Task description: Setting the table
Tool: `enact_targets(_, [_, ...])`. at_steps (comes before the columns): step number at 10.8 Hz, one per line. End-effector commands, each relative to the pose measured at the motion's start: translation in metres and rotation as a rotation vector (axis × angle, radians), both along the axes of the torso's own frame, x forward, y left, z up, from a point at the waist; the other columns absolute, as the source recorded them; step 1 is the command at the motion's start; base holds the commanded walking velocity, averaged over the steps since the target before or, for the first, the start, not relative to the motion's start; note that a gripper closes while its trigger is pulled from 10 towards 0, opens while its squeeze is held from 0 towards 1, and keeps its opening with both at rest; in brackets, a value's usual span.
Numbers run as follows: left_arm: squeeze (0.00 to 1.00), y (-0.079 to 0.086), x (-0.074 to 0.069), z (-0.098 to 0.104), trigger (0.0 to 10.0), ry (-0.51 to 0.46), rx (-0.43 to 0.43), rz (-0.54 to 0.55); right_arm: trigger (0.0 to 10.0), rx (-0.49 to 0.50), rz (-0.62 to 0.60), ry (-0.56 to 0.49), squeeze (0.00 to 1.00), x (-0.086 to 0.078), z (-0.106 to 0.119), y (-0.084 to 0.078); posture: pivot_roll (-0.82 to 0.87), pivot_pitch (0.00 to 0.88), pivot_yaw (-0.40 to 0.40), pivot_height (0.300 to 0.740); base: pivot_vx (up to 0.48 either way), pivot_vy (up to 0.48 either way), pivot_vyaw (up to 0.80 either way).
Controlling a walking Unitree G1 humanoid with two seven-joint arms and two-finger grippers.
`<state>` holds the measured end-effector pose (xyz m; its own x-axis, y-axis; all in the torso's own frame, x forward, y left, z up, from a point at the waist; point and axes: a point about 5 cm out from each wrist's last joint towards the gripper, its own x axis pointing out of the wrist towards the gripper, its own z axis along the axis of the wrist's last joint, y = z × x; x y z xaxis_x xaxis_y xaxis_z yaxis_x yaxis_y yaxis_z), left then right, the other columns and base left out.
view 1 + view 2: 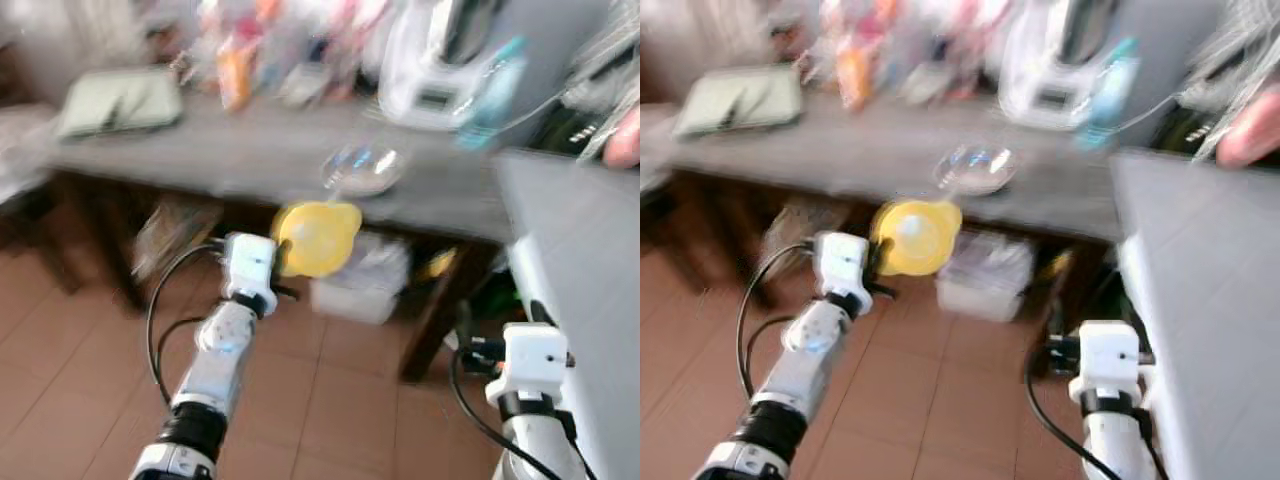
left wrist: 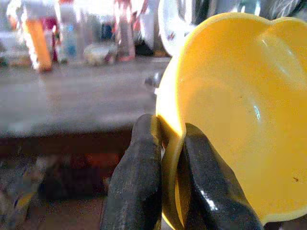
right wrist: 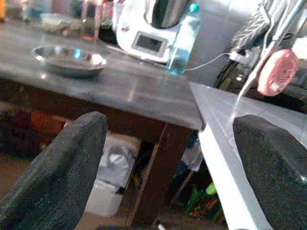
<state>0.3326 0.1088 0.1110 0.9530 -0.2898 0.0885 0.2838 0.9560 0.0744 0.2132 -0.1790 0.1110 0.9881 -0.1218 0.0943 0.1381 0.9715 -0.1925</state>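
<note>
The left gripper (image 2: pixel 165 163) is clamped on the rim of a yellow bowl (image 1: pixel 316 237), one black finger on each side of the wall, and holds it in the air at the centre of the head frames, in front of the edge of a long dark table (image 1: pixel 250 160) that runs across the upper half. The bowl is tipped with its open side facing the wrist camera, so it hangs from a thin pinch rather than resting on anything. A shallow metal dish (image 3: pixel 69 60) sits on the table just above and right of the bowl in the head views, and a white kitchen appliance (image 1: pixel 440 60) and a clear water bottle (image 3: pixel 183 40) stand further back at upper right. The right gripper (image 3: pixel 168 177) is spread wide with nothing between its fingers, low in the frame beside the edge of a grey tabletop (image 1: pixel 590 280) at the right. The head views are blurred, so the robot is probably in motion; the bowl is best kept steady and turned level before it goes down, onto a bare stretch of table apart from the metal dish, with the fingers let go only once its base is resting flat.
</note>
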Motion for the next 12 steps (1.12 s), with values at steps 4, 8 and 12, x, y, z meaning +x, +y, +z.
enact_targets(4, [0.0, 0.0096, 0.0049, 0.009, 10.0, -0.021, -0.003, 0.033, 10.0, -0.01, 0.025, -0.008, 0.0, -0.0008, 0.002, 0.0063, 0.05, 0.041, -0.032, 0.74, 0.35, 0.0, -0.14])
enact_targets(8, [0.0, 0.0101, 0.0054, 0.0118, 10.0, -0.028, -0.007, 0.041, 10.0, -0.017, 0.039, -0.004, 0.0, -0.0014, 0.001, 0.0103, 0.06, 0.044, -0.032, 0.74, 0.332, 0.0, 0.53])
enact_targets(12, [0.0, 0.0159, 0.0066, 0.0137, 10.0, -0.022, -0.012, 0.071, 10.0, -0.007, 0.031, -0.004, 0.0, -0.0018, 0.0005, 0.0095, 0.06, 0.048, -0.03, 0.74, 0.0, 0.063, 0.0])
